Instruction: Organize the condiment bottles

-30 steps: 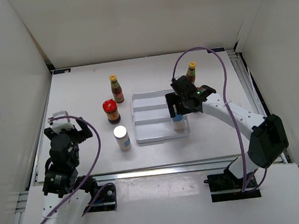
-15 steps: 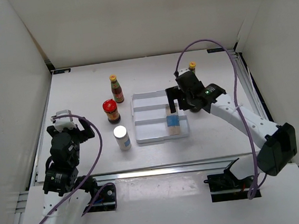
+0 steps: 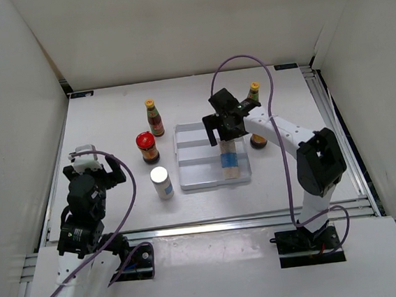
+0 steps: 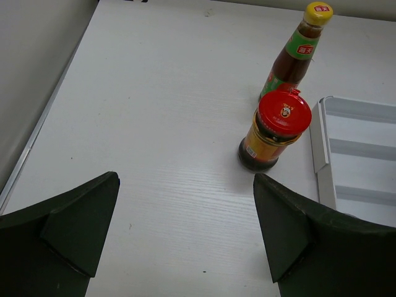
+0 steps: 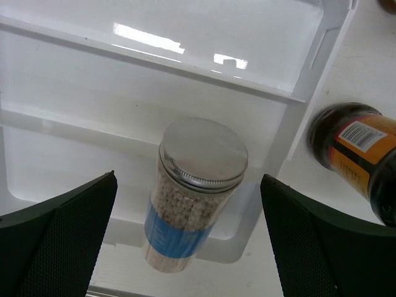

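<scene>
One silver-topped shaker [image 5: 197, 185] with a blue label band lies in the near right part of the white ridged tray [image 3: 197, 173]. Above it is the right gripper [image 5: 189, 179], jaws spread wide and gripping nothing. Just right of the tray, a dark jar [image 5: 362, 158] shows an orange label with a barcode. Left of the tray, the red-lidded jar [image 4: 275, 130] bears a small lid emblem. The yellow-capped bottle [image 4: 296, 55] behind it has a green neck band with unreadable characters. The left gripper [image 4: 185, 179] gapes empty.

2 yellow-capped sauce bottles [image 3: 154, 117] [image 3: 253, 92], 2 dark jars [image 3: 147, 147] [image 5: 356, 158], 2 silver-topped shakers [image 3: 161, 182] [image 3: 229, 163] and 1 white tray [image 3: 197, 171].
</scene>
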`<state>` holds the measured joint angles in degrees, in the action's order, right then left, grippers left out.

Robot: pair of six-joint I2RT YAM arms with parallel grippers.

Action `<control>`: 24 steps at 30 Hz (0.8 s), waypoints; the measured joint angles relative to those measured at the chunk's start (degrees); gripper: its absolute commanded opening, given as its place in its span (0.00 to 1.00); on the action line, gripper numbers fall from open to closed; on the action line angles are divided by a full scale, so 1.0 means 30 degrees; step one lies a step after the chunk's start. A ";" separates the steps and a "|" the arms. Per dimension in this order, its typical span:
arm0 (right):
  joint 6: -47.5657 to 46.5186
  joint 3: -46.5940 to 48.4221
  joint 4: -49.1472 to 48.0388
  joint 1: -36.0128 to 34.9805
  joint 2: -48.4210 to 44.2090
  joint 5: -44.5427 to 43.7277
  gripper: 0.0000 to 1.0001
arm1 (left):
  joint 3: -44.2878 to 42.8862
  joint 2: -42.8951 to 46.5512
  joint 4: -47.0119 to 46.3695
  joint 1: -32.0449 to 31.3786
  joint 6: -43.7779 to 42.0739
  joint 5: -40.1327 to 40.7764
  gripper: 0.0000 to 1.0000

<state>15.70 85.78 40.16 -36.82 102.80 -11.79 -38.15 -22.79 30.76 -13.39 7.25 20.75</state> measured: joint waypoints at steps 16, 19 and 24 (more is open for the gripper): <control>0.0262 0.0663 0.0568 0.1639 0.1938 0.2033 0.69 | 0.0066 -0.0175 -0.0044 0.0000 0.0000 0.0000 1.00; 0.0189 0.0758 0.0546 0.1785 0.2280 0.2630 0.56 | 0.0095 -0.0182 -0.0051 0.0000 0.0000 0.0000 1.00; 0.0197 0.0831 0.0561 0.1902 0.2324 0.3228 0.37 | 0.0095 -0.0182 -0.0131 0.0000 -0.0007 0.0000 1.00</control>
<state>16.29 88.27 41.85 -31.11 109.78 -2.11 -37.87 -23.33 30.37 -13.39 7.22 20.75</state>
